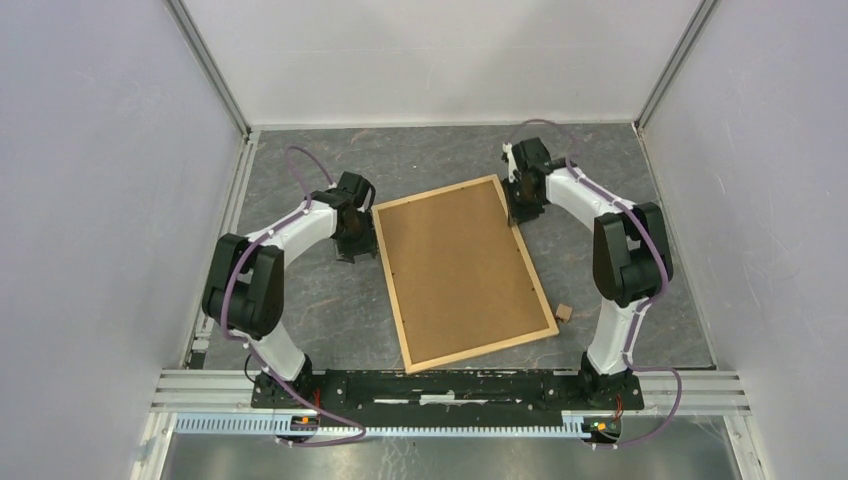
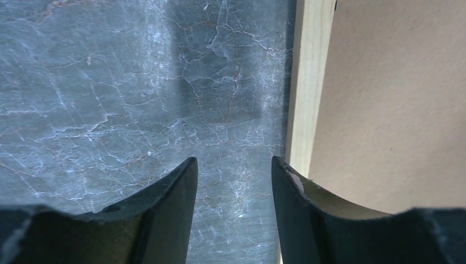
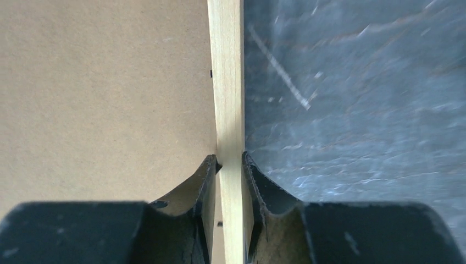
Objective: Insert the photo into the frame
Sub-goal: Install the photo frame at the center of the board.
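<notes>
Nearest, the frame (image 1: 465, 270) lies flat on the counter (image 1: 330, 310), brown back up and skewed, with a small wooden block (image 1: 563, 313) just beside its near right corner. The photo is not visible; probably under the backing, unconfirmed. Mid-left, the left fingers (image 2: 176, 187) stand wide and empty, one over the left rail, one over bare counter, likely poised to steady that edge. Farther right, the right fingers (image 3: 203, 181) are narrow, pinching the right rail, apparently to move the frame.

I see a lab test cell: pale panel walls (image 1: 90, 180) box in a grey marbled desk (image 1: 320, 300), left arm (image 1: 295, 230) and right arm (image 1: 600, 200) mounted on an aluminium rail (image 1: 700, 385).
</notes>
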Robot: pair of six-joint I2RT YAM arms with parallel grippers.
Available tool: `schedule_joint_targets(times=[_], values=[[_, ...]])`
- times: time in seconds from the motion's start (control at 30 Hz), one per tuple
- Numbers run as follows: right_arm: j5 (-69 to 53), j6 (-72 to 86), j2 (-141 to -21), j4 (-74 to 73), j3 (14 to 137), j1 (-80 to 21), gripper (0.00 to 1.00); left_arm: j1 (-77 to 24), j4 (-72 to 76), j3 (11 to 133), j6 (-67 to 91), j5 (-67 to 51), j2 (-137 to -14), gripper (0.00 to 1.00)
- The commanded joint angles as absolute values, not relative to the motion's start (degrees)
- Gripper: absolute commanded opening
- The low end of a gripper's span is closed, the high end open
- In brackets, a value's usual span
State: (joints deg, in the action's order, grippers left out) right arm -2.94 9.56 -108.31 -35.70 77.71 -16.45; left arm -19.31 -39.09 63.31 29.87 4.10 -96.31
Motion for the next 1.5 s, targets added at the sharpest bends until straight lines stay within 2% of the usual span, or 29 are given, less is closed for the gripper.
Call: schedule_joint_targets(times=[0.0, 0.07, 0.17, 0.3, 0.47, 0.7, 0.97, 1.13, 1.47], values=[[4.96, 7.31, -110.68, -43.91, 88.91, -17.98, 0.29, -19.3, -38.17, 65.47, 29.57, 0.97, -96.54, 0.63], [6.14, 7.19, -111.5, -45.27, 91.03, -18.36, 0.33, -19.31, -38.61, 66.17, 29.94, 0.27, -95.95, 0.7], [5.01, 7.0, -111.76, -45.49, 91.24, -18.49, 0.37, -19.31, -38.48, 67.22, 30.9, -2.38, -95.92, 0.72], [7.44, 5.91, -113.01, -44.92, 92.42, -18.55, 0.41, -19.4, -36.42, 67.52, 33.85, -5.09, -97.48, 0.67], [7.92, 3.66, -120.17, -46.41, 103.18, -18.57, 0.41, -19.55, -35.23, 69.02, 40.58, -3.01, -99.64, 0.59], [10.47, 0.5, -122.83, -45.93, 106.77, -18.73, 0.46, -22.99, -39.04, 74.26, 44.33, 3.48, -104.63, 0.59], [13.8, 0.48, -126.67, -48.18, 110.98, -18.94, 0.37, -23.73, -39.81, 73.76, 44.04, 8.27, -107.04, 0.45], [13.45, 0.46, -127.41, -48.03, 111.18, -19.5, 0.33, -23.76, -39.63, 72.54, 43.95, 9.35, -107.85, 0.42], [12.92, 0.49, -130.03, -47.75, 110.99, -21.14, 0.31, -23.74, -39.74, 71.81, 43.68, 9.77, -108.51, 0.38]])
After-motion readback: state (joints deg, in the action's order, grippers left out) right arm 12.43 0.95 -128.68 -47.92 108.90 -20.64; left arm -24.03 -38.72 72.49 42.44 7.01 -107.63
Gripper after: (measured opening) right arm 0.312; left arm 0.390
